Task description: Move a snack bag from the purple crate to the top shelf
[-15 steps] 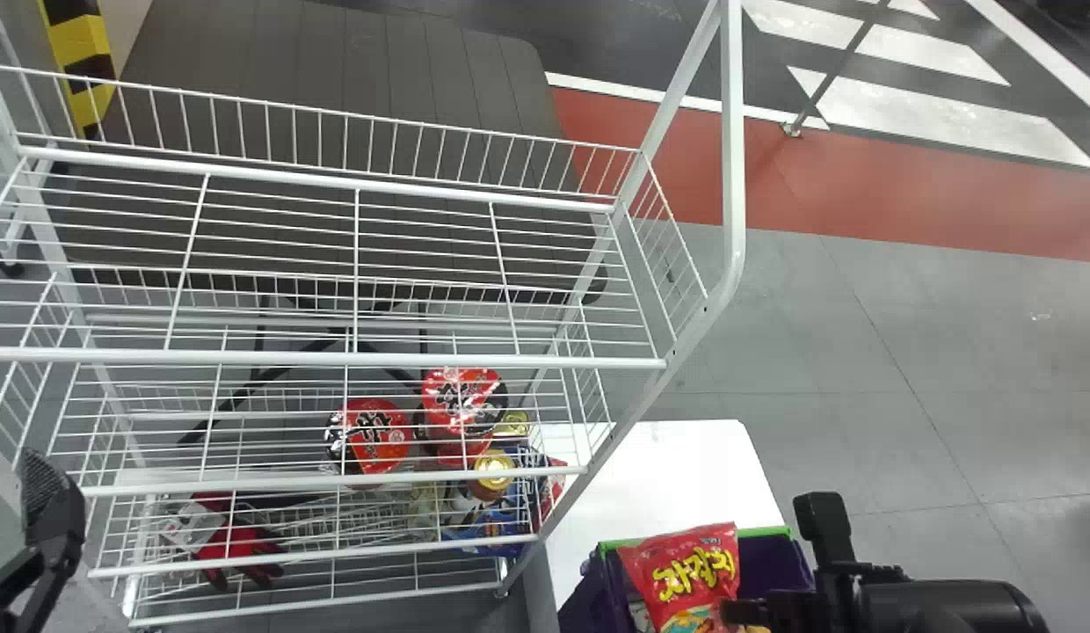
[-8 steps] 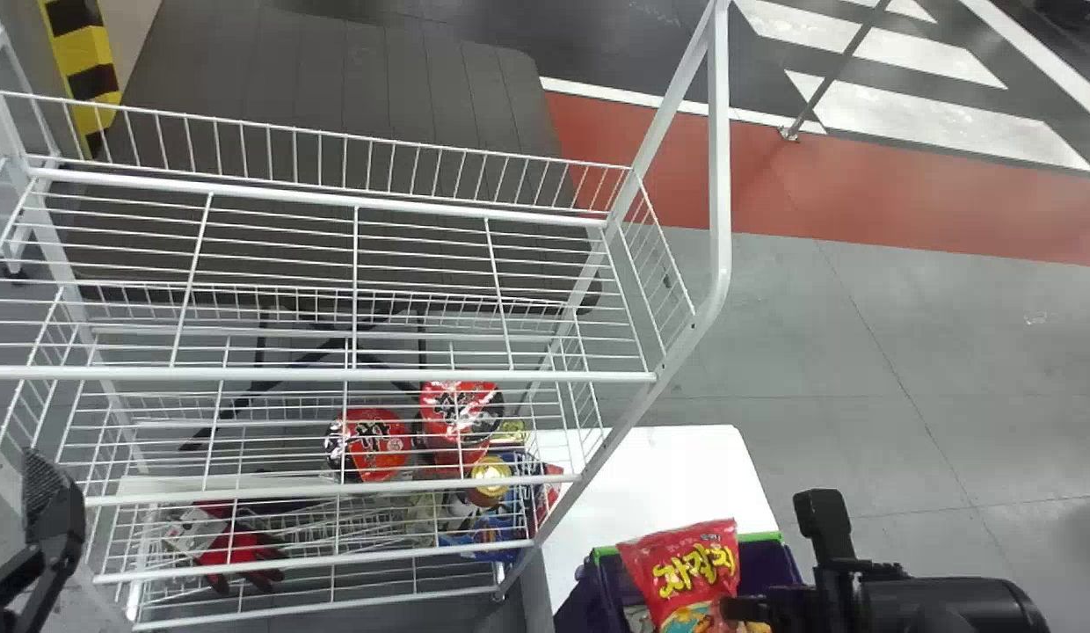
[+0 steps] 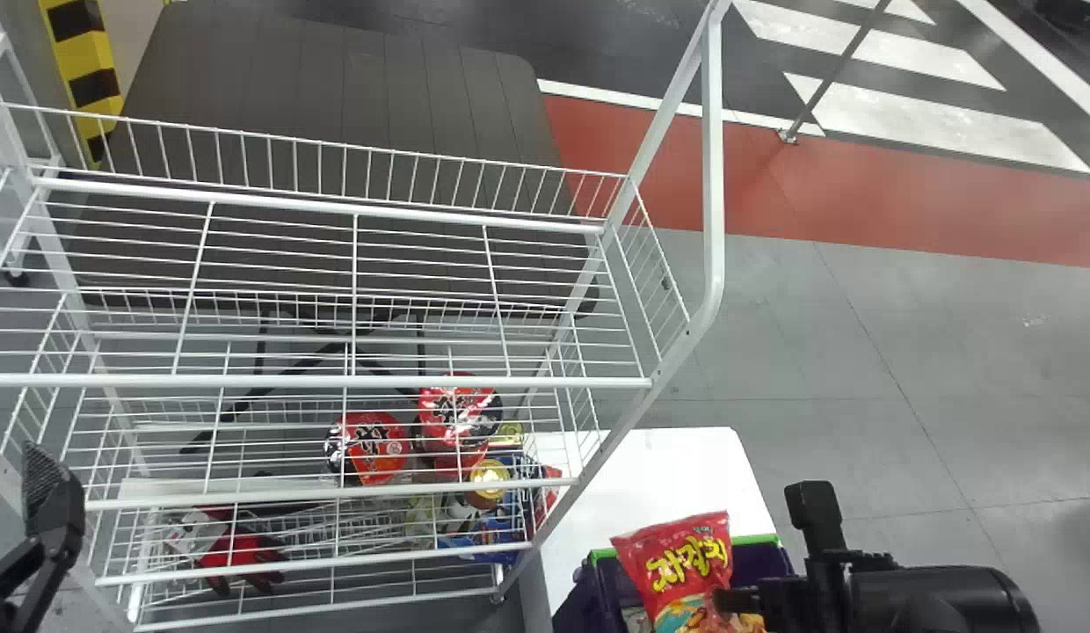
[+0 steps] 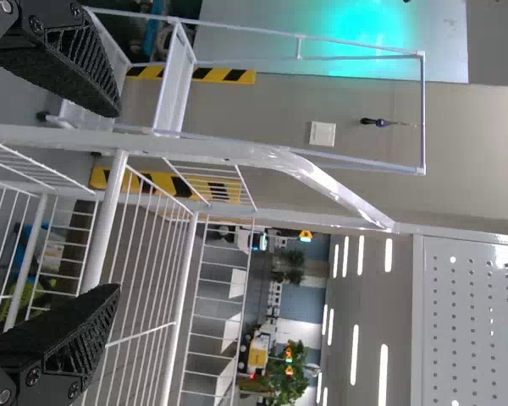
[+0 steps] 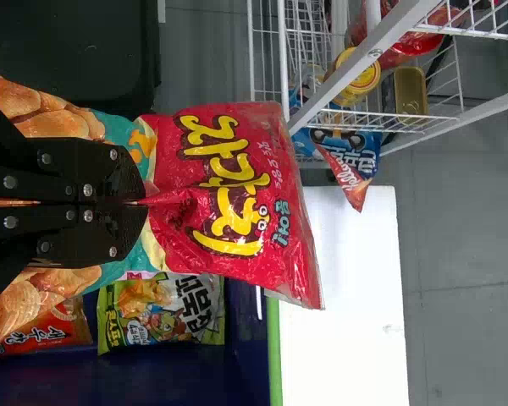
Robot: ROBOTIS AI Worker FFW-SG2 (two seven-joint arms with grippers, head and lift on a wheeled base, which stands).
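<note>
Looking forward and down from above, the head view shares the rack (image 3: 334, 381) with the left wrist view, roughly level and close, and the crate's edge (image 3: 758, 538) with the right wrist view, angled down nearer.

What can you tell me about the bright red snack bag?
The red snack bag looks like glossy plastic film, puffed up, with yellow lettering, a teal band and pictured orange snacks. The right gripper has its jaws pinched across its middle, creasing it. It is held tilted over the purple crate, one sealed end free; whether it touches anything inside, I cannot tell.
</note>
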